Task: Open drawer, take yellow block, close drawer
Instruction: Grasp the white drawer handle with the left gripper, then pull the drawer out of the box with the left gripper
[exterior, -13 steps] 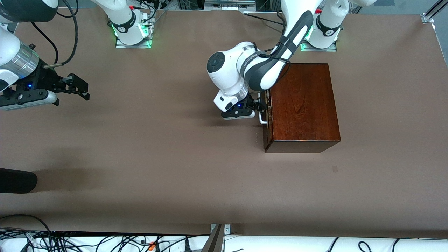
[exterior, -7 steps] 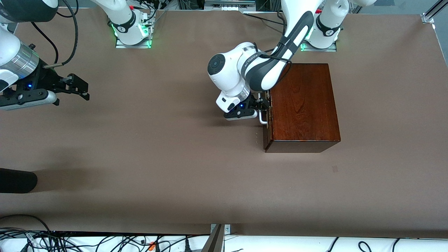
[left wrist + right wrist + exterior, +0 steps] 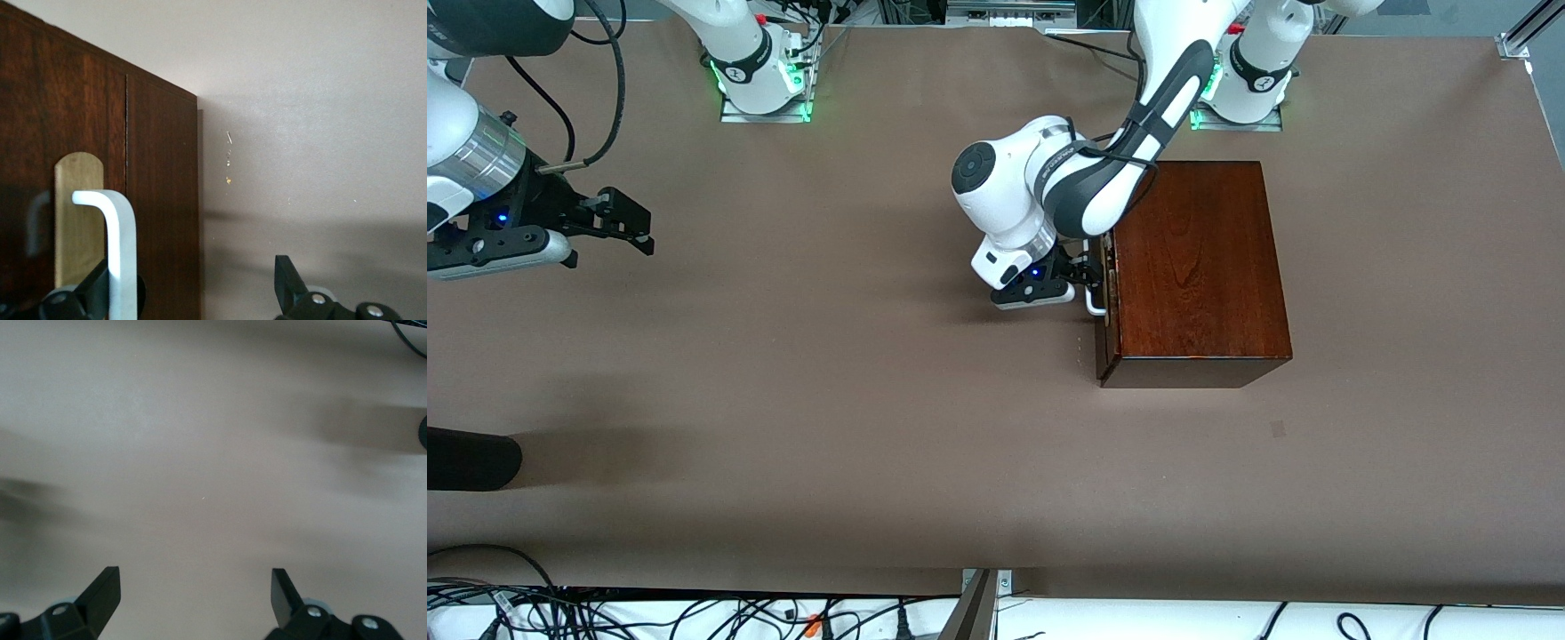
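The dark mahogany box (image 3: 1196, 271) stands toward the left arm's end of the table. Its drawer (image 3: 1108, 293) is shut, the dark front facing the right arm's end. The white U-shaped handle (image 3: 1094, 298) sticks out from the front; it also shows in the left wrist view (image 3: 120, 250). My left gripper (image 3: 1092, 272) is open at the drawer front, one finger (image 3: 93, 297) tucked beside the handle, the other finger (image 3: 287, 287) out over the table. My right gripper (image 3: 633, 222) is open and empty above the table at the right arm's end. The yellow block is hidden.
A black rounded object (image 3: 467, 458) lies at the table's edge at the right arm's end, nearer the front camera. Cables (image 3: 605, 613) run along the near edge. The brown table (image 3: 827, 400) is bare between the arms.
My left gripper has lowered slightly at the drawer handle. The drawer stays shut. The right arm has not moved.
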You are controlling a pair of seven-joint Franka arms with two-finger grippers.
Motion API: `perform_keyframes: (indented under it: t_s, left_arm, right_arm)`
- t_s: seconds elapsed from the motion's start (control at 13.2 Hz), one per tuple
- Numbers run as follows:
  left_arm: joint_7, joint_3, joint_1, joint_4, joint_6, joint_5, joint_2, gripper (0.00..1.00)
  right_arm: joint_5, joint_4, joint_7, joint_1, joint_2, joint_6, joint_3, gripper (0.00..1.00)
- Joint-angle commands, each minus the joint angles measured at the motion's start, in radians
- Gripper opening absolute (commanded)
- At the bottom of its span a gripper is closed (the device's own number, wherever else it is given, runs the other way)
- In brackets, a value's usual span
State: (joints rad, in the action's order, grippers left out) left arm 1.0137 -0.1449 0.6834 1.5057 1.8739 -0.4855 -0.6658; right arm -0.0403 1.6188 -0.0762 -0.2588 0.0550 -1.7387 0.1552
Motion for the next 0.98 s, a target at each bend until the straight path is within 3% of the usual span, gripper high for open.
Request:
perform_keyframes:
  t_s: [0.0, 0.23, 0.68, 0.91]
  left_arm:
    - [0.026, -0.007, 0.007, -0.036, 0.008, 0.030, -0.023, 1.00]
    - [0.026, -0.007, 0.001, -0.038, 0.088, 0.174, -0.025, 1.00]
    - [0.028, -0.007, 0.007, -0.050, 0.223, 0.283, -0.029, 1.00]
    - [0.028, -0.007, 0.008, -0.110, 0.225, 0.329, -0.052, 1.00]
  right_arm:
    - [-0.001, 0.015, -0.007, 0.010, -0.017, -0.005, -0.005, 1.00]
    - [-0.001, 0.015, -0.007, 0.010, -0.017, -0.005, -0.005, 1.00]
    - [-0.001, 0.015, -0.007, 0.010, -0.017, -0.005, -0.005, 1.00]
    - [-0.001, 0.015, -0.007, 0.010, -0.015, -0.005, -0.005, 1.00]
